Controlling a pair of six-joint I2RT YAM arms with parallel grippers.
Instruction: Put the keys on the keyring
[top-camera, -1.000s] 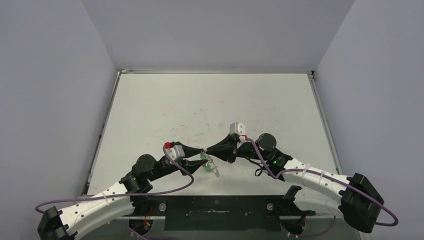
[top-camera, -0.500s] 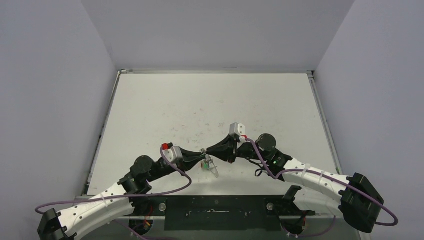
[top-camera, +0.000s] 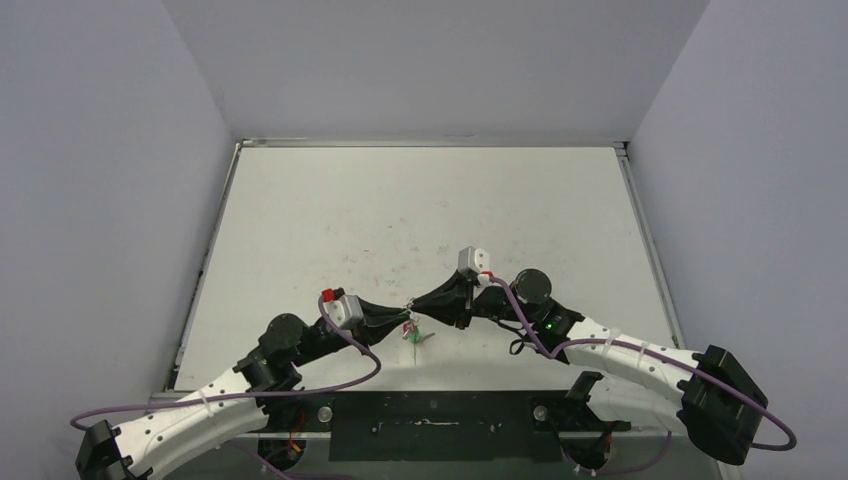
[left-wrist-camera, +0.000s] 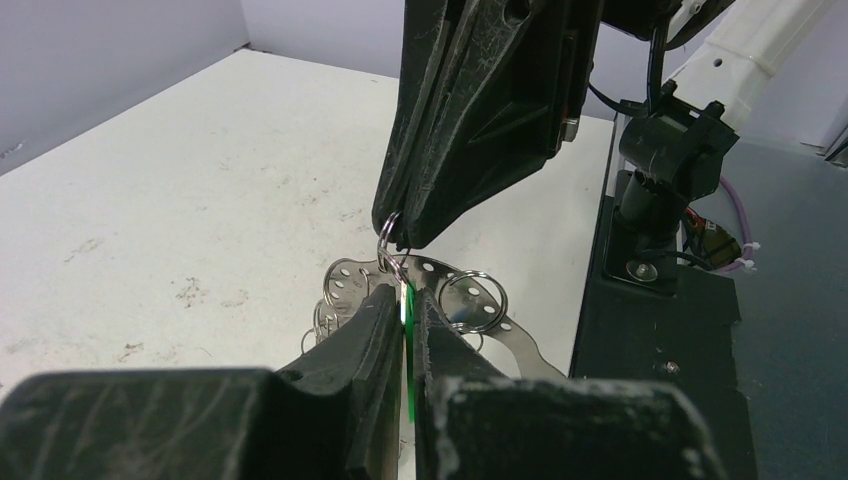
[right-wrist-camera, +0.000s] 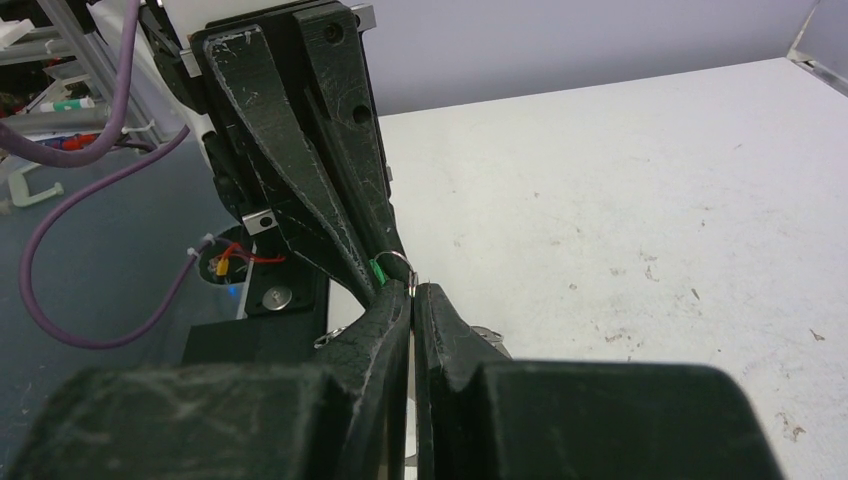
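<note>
White worktop, scuffed and speckled. Both arms reach in from the near edge and meet nose to nose near its front middle, the left arm coming from the left and the right arm from the right.

The left pincer is closed and clamps the green-tagged key. In the left wrist view, a thin green sliver of the tag sits edge-on between the 2 fingers. The key's metal blade is too small to make out.

The right pincer is also closed, its tips pinching 1 small wire loop. In the left wrist view it comes down from above. The 2 pincer tips are just beside each other; I can't tell if they touch.

The keyring is a silver sheet-metal hoop with a row of punched holes. It sits directly under the tips, tilted, over the worktop close to the near edge. The pinched loop meets its rim. I can't tell if its low side rests on the worktop.

There are more loops along the rim, with 1 clear spare loop just right of the left fingers.

In the right wrist view, the green tag and the pinched loop sit side by side at the left pincer's tip, right above the closed right fingers.
</note>
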